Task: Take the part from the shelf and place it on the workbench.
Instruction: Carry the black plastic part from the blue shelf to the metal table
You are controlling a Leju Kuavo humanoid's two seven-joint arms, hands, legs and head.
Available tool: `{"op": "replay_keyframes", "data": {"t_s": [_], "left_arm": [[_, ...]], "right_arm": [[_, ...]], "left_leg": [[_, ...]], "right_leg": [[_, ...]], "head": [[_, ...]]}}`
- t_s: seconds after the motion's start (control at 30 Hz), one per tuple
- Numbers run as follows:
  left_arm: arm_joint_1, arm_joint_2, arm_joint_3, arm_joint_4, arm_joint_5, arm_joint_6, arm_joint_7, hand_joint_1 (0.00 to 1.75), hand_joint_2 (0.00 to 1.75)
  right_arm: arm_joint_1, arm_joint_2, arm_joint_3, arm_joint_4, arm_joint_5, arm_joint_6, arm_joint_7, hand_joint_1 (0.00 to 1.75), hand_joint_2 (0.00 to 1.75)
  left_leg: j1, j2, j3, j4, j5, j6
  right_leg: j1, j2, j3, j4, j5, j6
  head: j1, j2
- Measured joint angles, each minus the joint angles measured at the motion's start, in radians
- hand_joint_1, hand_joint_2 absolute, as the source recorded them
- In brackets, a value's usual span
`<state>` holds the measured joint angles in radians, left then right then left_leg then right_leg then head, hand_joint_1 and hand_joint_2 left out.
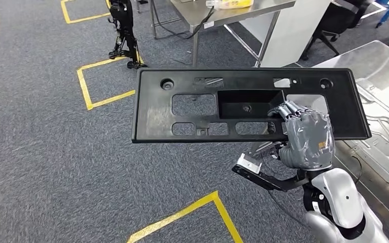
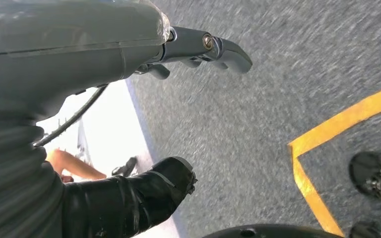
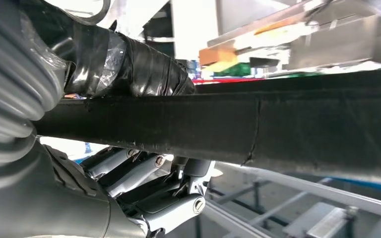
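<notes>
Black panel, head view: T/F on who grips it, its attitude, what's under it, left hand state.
1. The right hand grips the black panel. True.
2. The panel hangs vertically. False: it is held roughly flat.
3. It rests on the workbench. False: it is in the air over grey carpet.
4. The left hand holds nothing. True.
5. Right fingers curl over the panel edge. True.

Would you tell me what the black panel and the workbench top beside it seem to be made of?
Black panel: probably moulded plastic, matte, with clean cut-outs and no shine. Workbench top: apparently sheet metal, silvery, with reflective glare.
</notes>
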<state>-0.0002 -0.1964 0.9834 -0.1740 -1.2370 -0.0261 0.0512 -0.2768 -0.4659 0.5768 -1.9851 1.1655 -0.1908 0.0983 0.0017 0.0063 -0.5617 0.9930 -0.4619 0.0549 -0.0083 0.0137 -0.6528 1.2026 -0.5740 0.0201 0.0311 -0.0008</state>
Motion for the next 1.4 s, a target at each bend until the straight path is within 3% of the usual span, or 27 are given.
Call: {"op": "replay_keyframes", "data": {"t_s": [0.03, 0.07, 0.1, 0.17, 0.23, 0.27, 0.33, 0.4, 0.47, 0.53, 0.57, 0.6, 0.67, 0.73, 0.8, 0.87, 0.93, 1.0, 1.07, 1.1, 1.17, 1.23, 1.3, 1.37, 1.4], "left_arm": [[0.000, 0.000, 0.000, 0.000, -0.001, 0.000, -0.003, 0.00, 1.75], [0.000, 0.000, 0.000, 0.000, -0.001, -0.002, -0.005, 0.00, 1.75], [0.000, 0.000, 0.000, 0.000, -0.001, -0.003, -0.006, 0.00, 1.75], [0.000, 0.001, 0.000, 0.000, -0.002, -0.009, -0.005, 0.00, 1.75], [0.000, 0.004, 0.000, 0.000, -0.008, -0.020, 0.006, 0.00, 1.75], [-0.001, 0.007, 0.000, 0.000, -0.013, -0.025, 0.014, 0.00, 1.75], [-0.008, 0.012, -0.001, 0.000, -0.022, -0.034, 0.024, 0.00, 1.75], [-0.013, 0.016, -0.002, 0.000, -0.025, -0.039, 0.028, 0.00, 1.75], [-0.012, 0.020, -0.002, 0.000, -0.024, -0.043, 0.034, 0.00, 1.75], [-0.010, 0.021, -0.002, 0.000, -0.022, -0.045, 0.042, 0.00, 1.75], [-0.010, 0.022, -0.004, 0.000, -0.032, -0.050, 0.051, 0.00, 1.75], [-0.008, 0.022, -0.010, 0.000, -0.057, -0.061, 0.066, 0.00, 1.75], [-0.004, 0.022, -0.049, 0.000, -0.156, -0.095, 0.104, 0.00, 1.75], [0.004, 0.021, -0.108, 0.000, -0.244, -0.118, 0.125, 0.00, 1.75], [0.006, 0.021, -0.151, 0.000, -0.267, -0.121, 0.127, 0.00, 1.75], [0.002, 0.019, -0.172, 0.000, -0.242, -0.102, 0.122, 0.00, 1.75], [-0.001, 0.013, -0.175, 0.000, -0.196, -0.074, 0.127, 0.00, 1.75], [-0.001, 0.007, -0.166, 0.000, -0.155, -0.071, 0.137, 0.00, 1.75], [0.000, 0.003, -0.152, 0.000, -0.125, -0.066, 0.135, 0.00, 1.75], [0.000, 0.000, -0.144, 0.000, -0.114, -0.056, 0.131, 0.00, 1.75], [0.001, -0.005, -0.132, 0.000, -0.104, -0.046, 0.121, 0.00, 1.75], [0.001, -0.009, -0.125, 0.000, -0.101, -0.065, 0.112, 0.00, 1.75], [-0.002, -0.010, -0.120, 0.000, -0.092, -0.093, 0.101, 0.00, 1.75], [-0.006, -0.011, -0.111, 0.000, -0.082, -0.105, 0.091, 0.00, 1.75], [-0.006, -0.011, -0.107, 0.000, -0.080, -0.105, 0.088, 0.00, 1.75]], "right_arm": [[0.003, 0.000, 0.000, 0.000, -0.001, -0.001, 0.001, 1.75, 1.75], [0.007, 0.000, 0.000, 0.002, -0.001, -0.001, 0.002, 1.75, 1.75], [0.010, 0.000, 0.000, 0.004, -0.002, 0.000, 0.003, 1.75, 1.75], [0.003, 0.004, 0.001, 0.012, -0.002, 0.004, 0.000, 1.75, 1.75], [-0.024, 0.019, 0.006, 0.031, 0.000, 0.011, -0.005, 1.75, 1.75], [-0.042, 0.031, 0.010, 0.045, 0.001, 0.015, -0.007, 1.75, 1.75], [-0.073, 0.054, 0.019, 0.072, 0.003, 0.021, -0.009, 1.75, 1.75], [-0.091, 0.072, 0.027, 0.092, 0.003, 0.023, -0.009, 1.75, 1.75], [-0.112, 0.088, 0.036, 0.108, 0.004, 0.024, -0.009, 1.75, 1.75], [-0.128, 0.101, 0.044, 0.125, 0.004, 0.024, -0.006, 1.75, 1.75], [-0.128, 0.104, 0.047, 0.130, 0.001, 0.023, -0.002, 1.75, 1.75], [-0.121, 0.101, 0.048, 0.128, -0.008, 0.021, 0.000, 1.75, 1.75], [-0.093, 0.073, 0.045, 0.096, -0.044, 0.012, 0.000, 1.75, 1.75], [-0.064, 0.033, 0.036, 0.050, -0.076, -0.001, -0.004, 1.75, 1.75], [-0.041, 0.004, 0.029, 0.014, -0.086, -0.009, -0.005, 1.75, 1.75], [-0.013, -0.016, 0.021, -0.015, -0.086, -0.011, -0.005, 1.75, 1.75], [0.019, -0.033, 0.009, -0.037, -0.076, -0.021, -0.008, 1.75, 1.75], [0.049, -0.040, -0.004, -0.045, -0.061, -0.040, -0.014, 1.75, 1.75], [0.085, -0.041, -0.012, -0.046, -0.042, -0.057, -0.017, 1.75, 1.75], [0.106, -0.041, -0.017, -0.047, -0.032, -0.062, -0.015, 1.75, 1.75], [0.139, -0.046, -0.033, -0.049, -0.019, -0.064, -0.012, 1.75, 1.75], [0.152, -0.051, -0.054, -0.051, -0.016, -0.059, -0.016, 1.75, 1.75], [0.151, -0.052, -0.068, -0.051, -0.014, -0.051, -0.025, 1.75, 1.75], [0.152, -0.052, -0.075, -0.052, -0.005, -0.043, -0.031, 1.75, 1.75], [0.154, -0.052, -0.077, -0.053, 0.001, -0.040, -0.032, 1.75, 1.75]], "left_leg": [[0.000, 0.008, 0.006, 0.000, -0.006, 0.001], [0.000, 0.016, 0.013, 0.000, -0.013, 0.000], [0.000, 0.024, 0.021, 0.001, -0.020, -0.001], [0.000, 0.041, 0.040, 0.002, -0.038, -0.009], [-0.004, 0.059, 0.054, 0.002, -0.054, -0.020], [-0.007, 0.069, 0.057, 0.001, -0.060, -0.026], [-0.008, 0.090, 0.067, -0.001, -0.068, -0.037], [-0.004, 0.074, 0.070, 0.020, -0.087, -0.046], [0.000, 0.025, 0.019, 0.123, -0.133, -0.052], [0.001, 0.002, -0.074, 0.269, -0.179, -0.054], [0.001, 0.000, -0.111, 0.311, -0.177, -0.053], [0.001, -0.002, -0.130, 0.317, -0.155, -0.050], [0.000, -0.022, -0.111, 0.209, -0.053, -0.040], [0.001, -0.065, -0.066, 0.081, 0.018, -0.031], [-0.001, -0.081, -0.049, 0.040, 0.025, -0.026], [-0.001, -0.057, -0.040, 0.024, 0.027, -0.018], [0.003, -0.033, -0.024, 0.002, 0.029, -0.008], [0.004, -0.011, -0.014, -0.007, 0.027, -0.001], [0.004, 0.014, -0.009, -0.006, 0.019, 0.001], [0.005, 0.026, -0.006, -0.005, 0.014, 0.000], [0.006, 0.048, 0.004, 0.000, 0.003, -0.004], [0.004, 0.067, 0.013, 0.006, -0.009, -0.014], [-0.001, 0.084, 0.018, 0.008, -0.016, -0.025], [-0.002, 0.101, 0.023, 0.014, -0.023, -0.036], [0.000, 0.093, 0.021, 0.030, -0.033, -0.043]], "right_leg": [[-0.003, -0.002, -0.037, 0.056, -0.012, 0.003], [-0.005, -0.005, -0.063, 0.084, -0.006, 0.006], [-0.007, -0.008, -0.070, 0.075, 0.018, 0.008], [-0.009, -0.033, -0.030, -0.039, 0.101, 0.008], [0.001, -0.069, 0.017, -0.144, 0.144, 0.000], [0.007, -0.078, 0.026, -0.164, 0.143, -0.006], [0.012, -0.062, 0.026, -0.168, 0.137, -0.021], [0.009, -0.042, 0.036, -0.174, 0.134, -0.035], [0.005, -0.025, 0.049, -0.179, 0.129, -0.048], [0.007, -0.002, 0.057, -0.179, 0.123, -0.056], [0.009, 0.012, 0.062, -0.179, 0.120, -0.057], [0.010, 0.026, 0.068, -0.179, 0.115, -0.057], [0.010, 0.050, 0.084, -0.178, 0.103, -0.052], [0.009, 0.071, 0.090, -0.174, 0.092, -0.045], [0.003, 0.094, 0.086, -0.174, 0.090, -0.034], [-0.001, 0.108, 0.085, -0.178, 0.089, -0.020], [0.003, 0.068, 0.072, -0.145, 0.065, -0.010], [0.002, 0.013, 0.018, -0.038, 0.012, -0.002], [-0.005, -0.003, -0.044, 0.069, -0.022, 0.007], [-0.009, -0.007, -0.057, 0.086, -0.016, 0.011], [-0.015, -0.026, -0.013, -0.011, 0.055, 0.018], [-0.012, -0.072, 0.049, -0.143, 0.111, 0.016], [-0.005, -0.091, 0.065, -0.185, 0.119, 0.006], [-0.004, -0.067, 0.062, -0.184, 0.122, -0.006], [-0.007, -0.055, 0.064, -0.186, 0.122, -0.012]], "head": [[0.000, 0.000], [0.000, 0.000], [0.000, 0.000], [0.000, 0.000], [0.000, 0.000], [0.000, 0.000], [-0.001, 0.000], [-0.002, 0.000], [-0.004, 0.000], [-0.005, 0.000], [-0.005, 0.000], [-0.005, 0.000], [-0.005, 0.000], [-0.004, 0.000], [-0.004, 0.000], [-0.005, 0.000], [-0.003, 0.000], [0.000, 0.000], [0.000, 0.000], [0.000, 0.000], [0.000, 0.000], [0.000, 0.000], [-0.001, 0.000], [-0.001, 0.000], [-0.001, 0.000]]}}
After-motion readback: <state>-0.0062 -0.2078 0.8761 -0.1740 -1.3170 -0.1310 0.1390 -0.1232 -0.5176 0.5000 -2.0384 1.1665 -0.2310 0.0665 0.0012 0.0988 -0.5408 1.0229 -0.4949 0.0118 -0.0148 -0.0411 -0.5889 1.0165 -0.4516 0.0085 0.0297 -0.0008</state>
